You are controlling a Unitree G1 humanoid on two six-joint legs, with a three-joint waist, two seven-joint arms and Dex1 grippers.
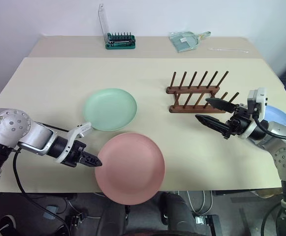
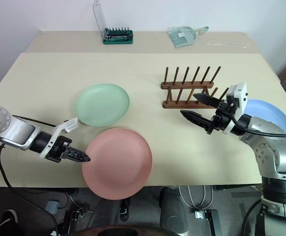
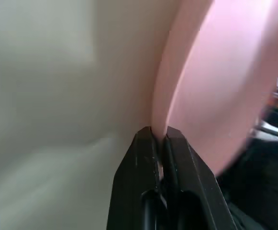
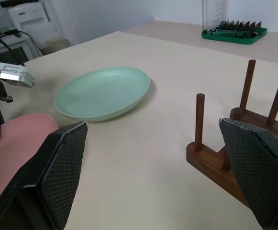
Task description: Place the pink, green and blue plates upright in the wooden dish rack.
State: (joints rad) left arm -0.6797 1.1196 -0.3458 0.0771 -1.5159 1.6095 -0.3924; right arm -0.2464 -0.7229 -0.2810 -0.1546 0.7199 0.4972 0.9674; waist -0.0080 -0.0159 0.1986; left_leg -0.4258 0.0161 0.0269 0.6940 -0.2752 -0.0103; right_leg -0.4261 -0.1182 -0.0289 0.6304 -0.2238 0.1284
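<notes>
I find the pink plate (image 1: 130, 167) overhanging the tabletop's (image 1: 54, 83) near edge, its left rim pinched in my left claw (image 1: 94, 162); the left wrist view confirms both fingers clamped on that rim. My right claw (image 2: 198, 107) hangs level and wide open, holding nothing, beside the wooden dish rack (image 2: 188, 91), between the green plate (image 2: 102, 104) and blue plate (image 2: 268, 118).

Left gripper (image 3: 160, 139) jaws pinching pink plate (image 3: 215, 86) rim

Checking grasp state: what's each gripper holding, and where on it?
Left gripper is shut on the pink plate, pinching its left rim. Right gripper is open, holding nothing.
</notes>
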